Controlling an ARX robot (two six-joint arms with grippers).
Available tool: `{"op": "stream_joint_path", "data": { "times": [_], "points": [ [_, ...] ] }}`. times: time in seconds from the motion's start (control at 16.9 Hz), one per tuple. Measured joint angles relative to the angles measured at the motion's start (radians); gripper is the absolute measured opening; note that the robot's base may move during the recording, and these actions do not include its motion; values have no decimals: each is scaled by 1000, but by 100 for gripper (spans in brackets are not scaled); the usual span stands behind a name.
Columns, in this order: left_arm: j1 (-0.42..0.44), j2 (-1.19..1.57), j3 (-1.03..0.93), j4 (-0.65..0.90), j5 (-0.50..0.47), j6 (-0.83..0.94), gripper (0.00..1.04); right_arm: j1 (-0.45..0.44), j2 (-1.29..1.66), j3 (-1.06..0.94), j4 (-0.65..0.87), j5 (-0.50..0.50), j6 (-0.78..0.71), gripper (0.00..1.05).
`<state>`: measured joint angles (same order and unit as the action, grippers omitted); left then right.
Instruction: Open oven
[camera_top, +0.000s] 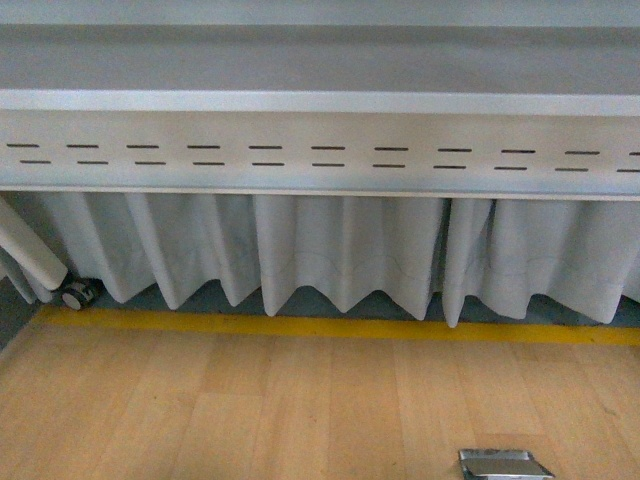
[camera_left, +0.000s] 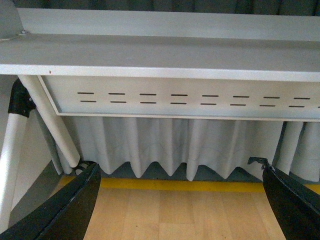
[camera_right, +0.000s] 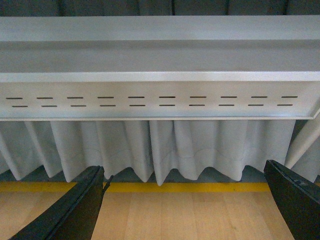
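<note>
Room: a long grey table (camera_top: 320, 60) runs straight across in front of me. A slotted grey panel (camera_top: 320, 155) hangs under its edge, and a white pleated curtain (camera_top: 340, 250) falls behind that.
Floor: the pale wood-plank floor (camera_top: 250, 410) reaches to a yellow stripe (camera_top: 330, 327) at its far edge, just before the curtain hem.
Far-left corner of the floor: a small castor wheel (camera_top: 77, 293) sits at the foot of a white tubular leg (camera_left: 50, 120).
Near edge of the floor, to my right: a shiny metal plate (camera_top: 503, 464), cut off by the frame.
Left claw (camera_left: 180, 172): black fingers (camera_left: 70, 205) spread wide with nothing between them, pointing at the table's left end.
Right claw (camera_right: 185, 172): also spread wide and bare, facing the slotted panel square-on.
Oven: not in the front view or either wrist view. It is not on the strip of tabletop that shows, and not on the floor.
Bearing: I cannot tell which way the oven lies from my claws, how its door handle runs, or which arm is nearer.
Step in hand: I judge the task barely begun. I have to find the oven before I can reach for it.
Next move: it probably calls for turning or lifting my view until the door handle shows, then picking the closer arm.
Risk: if I reach out blind, my open fingers could hit the table edge.
</note>
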<state>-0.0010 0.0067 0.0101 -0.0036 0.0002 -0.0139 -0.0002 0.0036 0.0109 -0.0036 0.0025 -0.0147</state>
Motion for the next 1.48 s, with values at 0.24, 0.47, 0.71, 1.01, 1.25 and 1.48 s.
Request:
{"op": "stream_joint_path", "data": {
  "times": [0.24,0.47,0.71,1.01,1.25,1.48],
  "points": [
    [0,0,0,0,0,0,98,0,0,0,0,0,0,98],
    [0,0,0,0,0,0,98,0,0,0,0,0,0,98],
    [0,0,0,0,0,0,98,0,0,0,0,0,0,98],
    [0,0,0,0,0,0,98,0,0,0,0,0,0,98],
    [0,0,0,0,0,0,98,0,0,0,0,0,0,98],
    [0,0,0,0,0,0,98,0,0,0,0,0,0,98]
  ]
}}
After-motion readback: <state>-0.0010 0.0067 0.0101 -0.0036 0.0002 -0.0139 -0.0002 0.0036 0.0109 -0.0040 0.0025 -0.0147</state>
